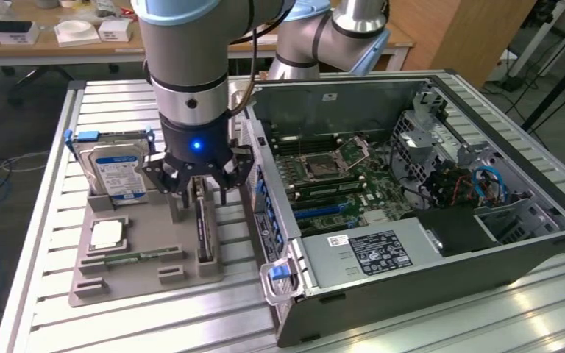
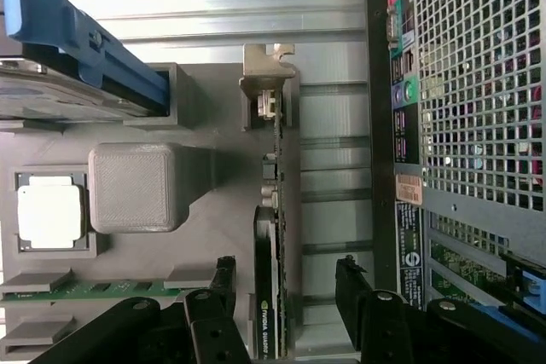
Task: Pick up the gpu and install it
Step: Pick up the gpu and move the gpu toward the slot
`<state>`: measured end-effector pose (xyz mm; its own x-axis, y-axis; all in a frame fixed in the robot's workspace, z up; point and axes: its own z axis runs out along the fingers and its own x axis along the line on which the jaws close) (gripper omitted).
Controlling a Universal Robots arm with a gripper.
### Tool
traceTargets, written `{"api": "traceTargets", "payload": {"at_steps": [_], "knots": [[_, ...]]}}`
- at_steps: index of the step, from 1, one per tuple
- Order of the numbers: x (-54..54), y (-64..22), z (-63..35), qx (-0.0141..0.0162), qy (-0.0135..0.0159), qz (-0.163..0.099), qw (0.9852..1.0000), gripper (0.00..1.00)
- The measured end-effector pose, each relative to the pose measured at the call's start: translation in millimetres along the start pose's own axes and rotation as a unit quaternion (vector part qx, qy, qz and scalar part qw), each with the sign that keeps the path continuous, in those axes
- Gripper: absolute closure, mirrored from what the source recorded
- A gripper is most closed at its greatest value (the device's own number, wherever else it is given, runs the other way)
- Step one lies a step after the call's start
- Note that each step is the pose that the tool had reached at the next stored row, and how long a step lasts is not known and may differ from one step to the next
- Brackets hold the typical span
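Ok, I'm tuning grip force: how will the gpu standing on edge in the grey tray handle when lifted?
Probably stiff: the gpu is a flat board with a metal bracket. Likely light, being thin. Standing on edge in the tray, it may tilt if gripped off-centre.

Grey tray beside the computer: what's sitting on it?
An upright hard drive, a square chip, a green memory stick and the gpu, standing on edge in a slot. The open jaws straddle the gpu, hiding part of it in the exterior view.
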<state>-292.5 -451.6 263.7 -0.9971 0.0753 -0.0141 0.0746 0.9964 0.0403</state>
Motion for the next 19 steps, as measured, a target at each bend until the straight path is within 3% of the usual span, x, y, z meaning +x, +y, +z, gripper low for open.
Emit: {"api": "traceTargets", "payload": {"at_steps": [19], "knots": [[6.1,-2.0,26.9,0.0003,-0.0001,0.000,1.0000,0.41]]}}
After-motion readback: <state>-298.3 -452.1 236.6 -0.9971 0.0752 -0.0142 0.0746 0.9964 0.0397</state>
